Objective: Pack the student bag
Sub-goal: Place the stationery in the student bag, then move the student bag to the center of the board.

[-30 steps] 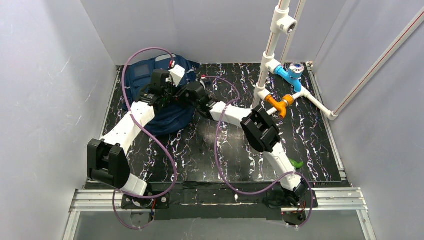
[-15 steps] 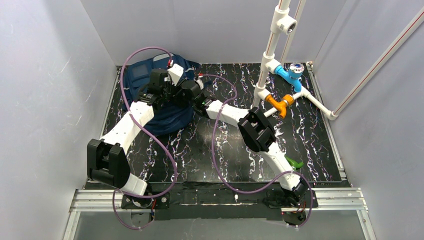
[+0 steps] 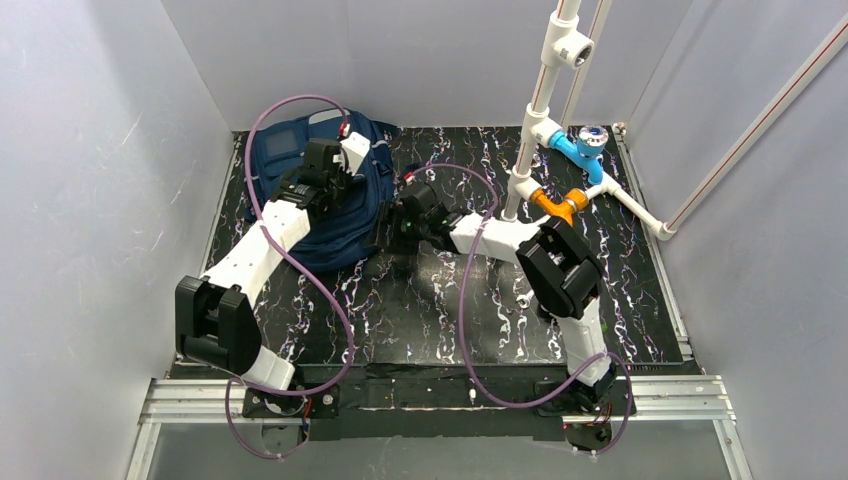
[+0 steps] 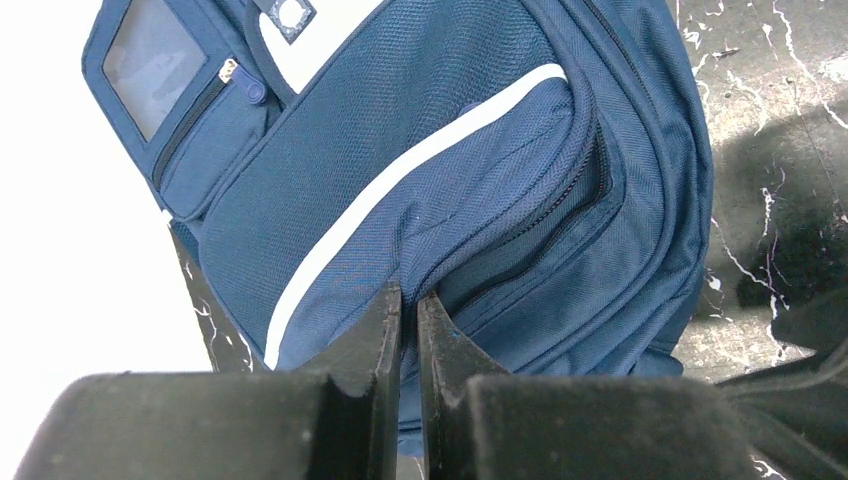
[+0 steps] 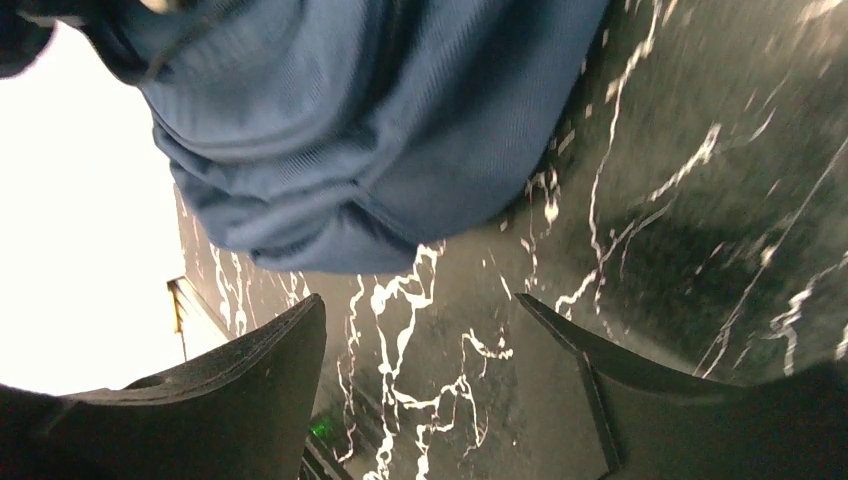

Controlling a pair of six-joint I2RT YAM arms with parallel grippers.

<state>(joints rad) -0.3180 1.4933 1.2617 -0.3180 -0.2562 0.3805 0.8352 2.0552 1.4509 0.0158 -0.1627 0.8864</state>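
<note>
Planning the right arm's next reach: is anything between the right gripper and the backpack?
Nothing visible. The right gripper hangs with open jaws over the marbled table, and the student bag lies just beyond its fingertips, with only tabletop between.

Navy blue fabric backpack [image 4: 430, 150]: curved white stripe, white-grey patch, dark zips
Flat black tabletop [image 3: 430, 320]: white marble veining
Upright white plastic pipe [image 3: 540, 90]: thin red line
Bright blue pipe fitting [image 3: 577, 148]
Orange pipe fitting [image 3: 560, 208]
Looping purple cable [image 3: 290, 98]

Student bag [image 4: 420, 150]: navy woven cloth, matt. Table [image 3: 640, 290]: glossy black marbled surface.
</note>
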